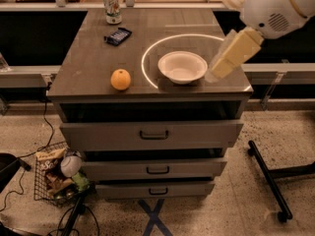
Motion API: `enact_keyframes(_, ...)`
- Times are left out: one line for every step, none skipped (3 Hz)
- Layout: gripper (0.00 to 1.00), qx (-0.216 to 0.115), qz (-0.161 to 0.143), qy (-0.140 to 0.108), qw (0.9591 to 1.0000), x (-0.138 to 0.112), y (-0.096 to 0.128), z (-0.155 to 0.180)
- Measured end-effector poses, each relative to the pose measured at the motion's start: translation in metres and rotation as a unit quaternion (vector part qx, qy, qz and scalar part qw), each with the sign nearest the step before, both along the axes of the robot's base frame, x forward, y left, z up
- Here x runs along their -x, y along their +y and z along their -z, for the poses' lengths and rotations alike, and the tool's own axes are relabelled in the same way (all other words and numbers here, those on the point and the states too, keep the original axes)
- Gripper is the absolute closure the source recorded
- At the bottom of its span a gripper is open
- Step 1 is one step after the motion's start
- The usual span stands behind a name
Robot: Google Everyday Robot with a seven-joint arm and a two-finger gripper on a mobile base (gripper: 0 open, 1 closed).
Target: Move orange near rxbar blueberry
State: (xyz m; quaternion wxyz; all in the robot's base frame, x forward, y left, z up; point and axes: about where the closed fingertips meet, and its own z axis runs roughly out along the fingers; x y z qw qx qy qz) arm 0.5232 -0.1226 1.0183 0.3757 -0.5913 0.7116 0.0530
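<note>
Evidently untouched, the orange (120, 79) is sitting at the tabletop's (88, 58) 7 o'clock, well apart from the blue bar (118, 35) at 11. The gripper (219, 70) is hovering at 4, fully open.

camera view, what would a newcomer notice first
The orange sits near the front left of the cabinet top, with a white bowl to its right, ringed by a bright arc. The gripper hangs just right of the bowl; the blue bar lies farther back near a can.
</note>
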Motion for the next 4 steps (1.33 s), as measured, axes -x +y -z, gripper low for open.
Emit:
enact_keyframes(0.00,-0.026,-0.036,-0.006,0.9990,-0.016,0.068,0.008)
enact_keyframes(0.00,-0.004,-0.052,-0.002,0.9986,-0.020,0.111,0.024)
enact_keyframes(0.00,0.017,-0.072,-0.008,0.9972,-0.022,0.158,0.036)
enact_keyframes(0.00,0.017,-0.072,-0.009,0.9972,-0.021,0.158,0.035)
